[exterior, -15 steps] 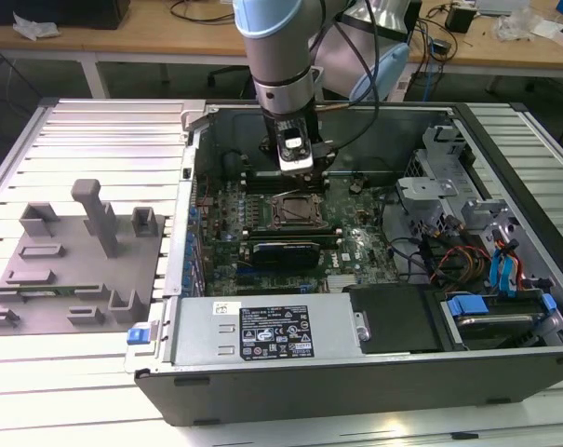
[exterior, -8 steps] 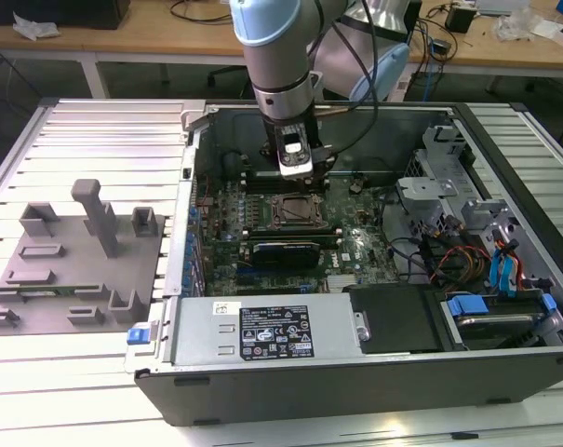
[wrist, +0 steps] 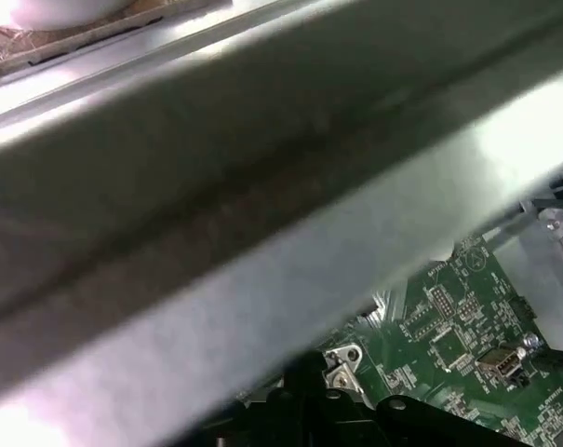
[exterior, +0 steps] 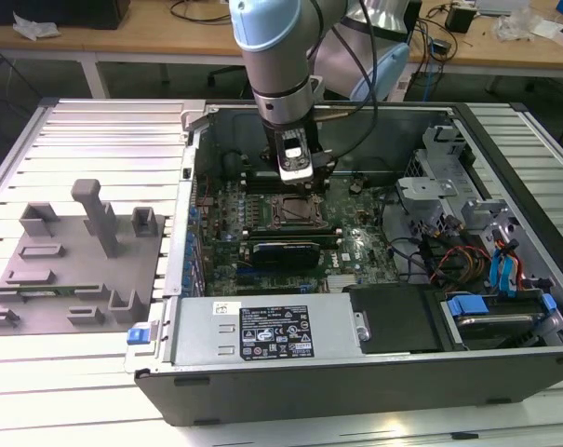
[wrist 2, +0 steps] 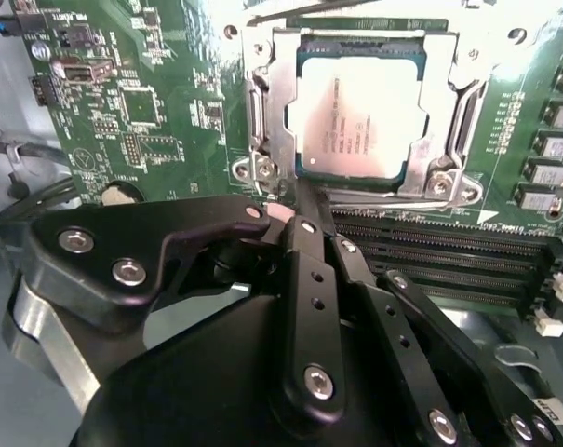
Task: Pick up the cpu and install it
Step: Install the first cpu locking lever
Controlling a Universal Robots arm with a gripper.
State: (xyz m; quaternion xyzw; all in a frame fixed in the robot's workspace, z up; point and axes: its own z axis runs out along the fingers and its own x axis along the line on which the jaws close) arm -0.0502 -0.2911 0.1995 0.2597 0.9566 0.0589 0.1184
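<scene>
The cpu, a pale silver square chip, lies flat inside the metal-framed socket on the green motherboard. In the second wrist view my gripper hangs just beside the socket's edge, its black fingers drawn together with nothing between them. In the exterior view the gripper sits low inside the open computer case, directly behind the socket.
A grey fixture plate with blocks lies on the exterior view's left. The power supply spans the case's front. Drive cages and cables fill the right. Memory slots run beside the socket. The case wall looms close.
</scene>
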